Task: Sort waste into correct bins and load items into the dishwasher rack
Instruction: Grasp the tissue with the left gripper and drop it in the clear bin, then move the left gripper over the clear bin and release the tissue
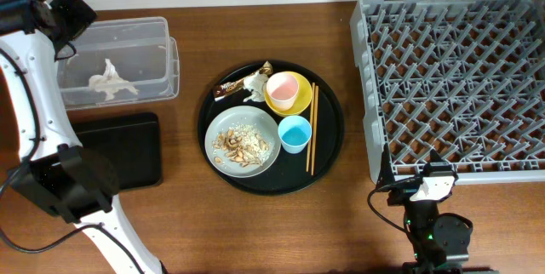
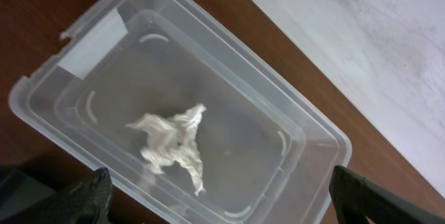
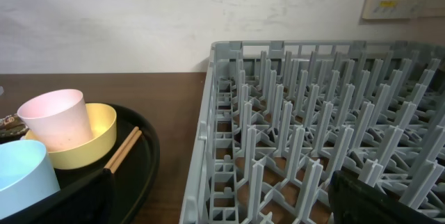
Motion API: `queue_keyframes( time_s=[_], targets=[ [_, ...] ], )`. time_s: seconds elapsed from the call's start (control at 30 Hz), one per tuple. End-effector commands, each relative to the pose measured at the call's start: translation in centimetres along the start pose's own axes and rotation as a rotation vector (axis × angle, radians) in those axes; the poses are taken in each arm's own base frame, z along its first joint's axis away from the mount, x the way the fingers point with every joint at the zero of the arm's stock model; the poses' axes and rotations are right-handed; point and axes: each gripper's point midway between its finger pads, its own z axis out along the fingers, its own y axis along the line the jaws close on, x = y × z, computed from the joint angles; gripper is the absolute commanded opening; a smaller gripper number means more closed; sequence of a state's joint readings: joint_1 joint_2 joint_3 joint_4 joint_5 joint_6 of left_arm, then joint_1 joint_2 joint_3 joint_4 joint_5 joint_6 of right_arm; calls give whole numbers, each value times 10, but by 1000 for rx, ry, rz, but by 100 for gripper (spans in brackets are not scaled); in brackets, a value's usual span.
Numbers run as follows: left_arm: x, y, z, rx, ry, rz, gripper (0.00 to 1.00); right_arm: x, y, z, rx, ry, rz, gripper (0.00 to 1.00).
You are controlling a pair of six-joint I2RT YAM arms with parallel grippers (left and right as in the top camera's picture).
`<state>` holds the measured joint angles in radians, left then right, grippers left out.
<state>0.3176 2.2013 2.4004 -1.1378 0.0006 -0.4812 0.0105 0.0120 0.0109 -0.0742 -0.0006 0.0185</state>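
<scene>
My left gripper (image 1: 70, 25) is open and empty above the clear tub (image 1: 157, 36), which holds a crumpled white tissue (image 2: 174, 144). My right gripper (image 1: 423, 187) is open and empty at the front left corner of the grey dishwasher rack (image 1: 460, 70). The grey plate (image 1: 234, 119) carries food scraps (image 1: 243, 144). The pink cup (image 1: 285, 89) stands in the yellow bowl (image 1: 274, 101). The blue cup (image 1: 294, 134) and chopsticks (image 1: 312, 129) lie beside them. A gold-brown wrapper (image 1: 228, 88) and a white tissue (image 1: 254, 87) lie behind the plate. The shallow black tray (image 1: 128, 151) is at the left.
The dishes and waste all sit on a large round black tray (image 1: 328, 151) in the middle of the wooden table. My left arm reaches in from the front left, over the shallow tray. A white wall runs behind the table.
</scene>
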Motion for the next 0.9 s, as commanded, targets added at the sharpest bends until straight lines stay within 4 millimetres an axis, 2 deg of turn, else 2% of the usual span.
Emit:
queue_keyframes(
  time_s=[0.0,0.07,0.17,0.23,0.27,0.33,0.37,0.4,0.43,0.5,0.63,0.73,0.87],
  targets=[
    [25,-32,4,187,137,22,99,3,-1,0,3,5,1,98],
    [43,-61,-7,369,222,102,99,3,-1,0,3,5,1,99],
    [82,-108,-34,633,339,261,99,3,-1,0,3,5,1,98],
    [118,-125,-41,638,424,342,99,3,-1,0,3,5,1,98],
    [131,-127,-38,603,450,359,96,3,-1,0,3,5,1,98],
    [171,-133,-29,480,519,432,89,3,-1,0,3,5,1,98],
    [183,-136,-26,449,534,460,84,3,-1,0,3,5,1,98],
    [204,-142,-19,405,559,497,81,3,-1,0,3,5,1,98],
    [221,-145,-10,347,577,512,74,3,-1,0,3,5,1,98],
    [247,-148,10,210,583,486,64,3,-1,0,3,5,1,98],
    [282,-169,32,169,585,500,48,3,-1,0,3,5,1,98],
    [308,-181,40,160,603,503,48,3,-1,0,3,5,1,98],
    [328,-185,51,97,591,477,48,3,-1,0,3,5,1,98]
  ],
)
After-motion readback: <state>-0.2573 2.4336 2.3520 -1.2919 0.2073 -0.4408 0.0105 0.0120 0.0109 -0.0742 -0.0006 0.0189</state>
